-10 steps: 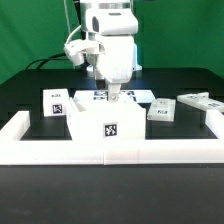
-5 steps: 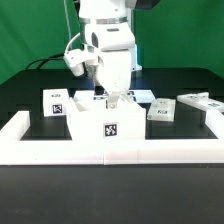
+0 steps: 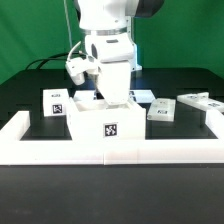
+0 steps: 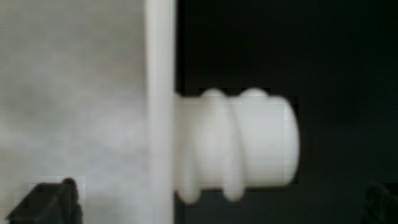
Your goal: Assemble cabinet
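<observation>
While white gripper [image 3: 113,97] hangs over boxy white tagged plastic cabinet [image 3: 105,135] | jaws apart | ribbed white peg [image 4: 249,145] close by.

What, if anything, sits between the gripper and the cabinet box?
Nothing visible. The gripper hangs right over the box. In the wrist view, only a white panel edge and a ribbed peg show between its open fingers.

Black table [image 3: 25,95], white rail [image 3: 60,152], cabinet blocks [image 3: 88,125]
</observation>
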